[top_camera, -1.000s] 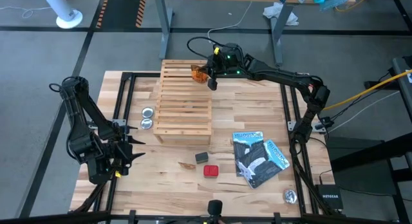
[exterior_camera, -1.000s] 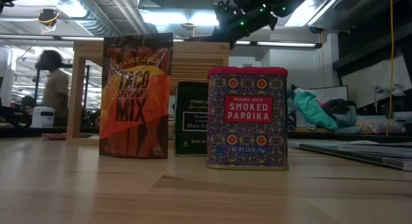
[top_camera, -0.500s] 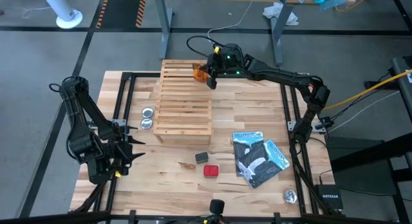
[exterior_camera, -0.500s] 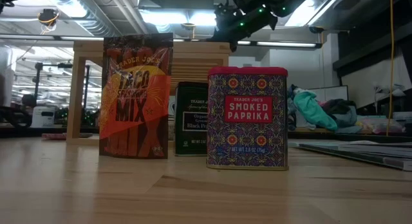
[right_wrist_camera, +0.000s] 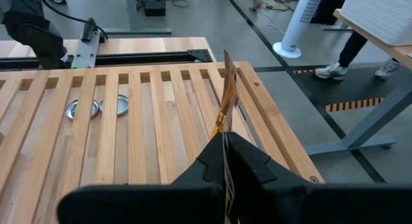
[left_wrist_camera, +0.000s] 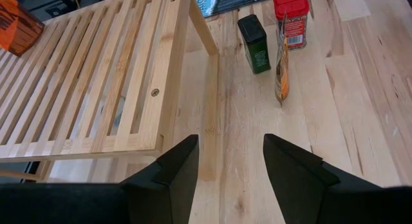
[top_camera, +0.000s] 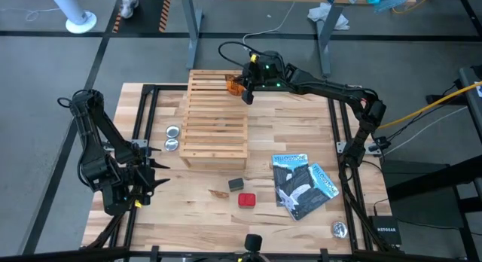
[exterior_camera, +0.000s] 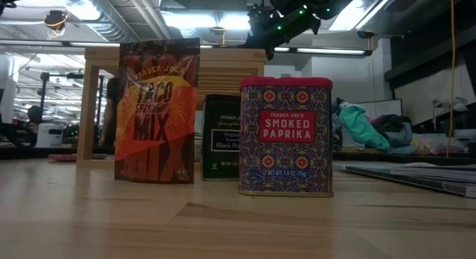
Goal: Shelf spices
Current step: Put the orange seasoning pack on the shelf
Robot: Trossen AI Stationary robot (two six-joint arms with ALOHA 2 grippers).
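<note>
Shelf of light slatted wood (top_camera: 215, 117) sits toward the desk's far edge, where the right gripper (top_camera: 242, 86), jaws pinching an orange crinkly spice packet (right_wrist_camera: 226, 102), hovers over its far right corner, seemingly due to lower and release; left gripper (left_wrist_camera: 230, 165) waits partly open.

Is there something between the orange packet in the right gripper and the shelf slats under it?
Nothing visible. The right gripper holds the orange packet edge-on over the shelf near its far corner; the slats below it are bare.
</note>
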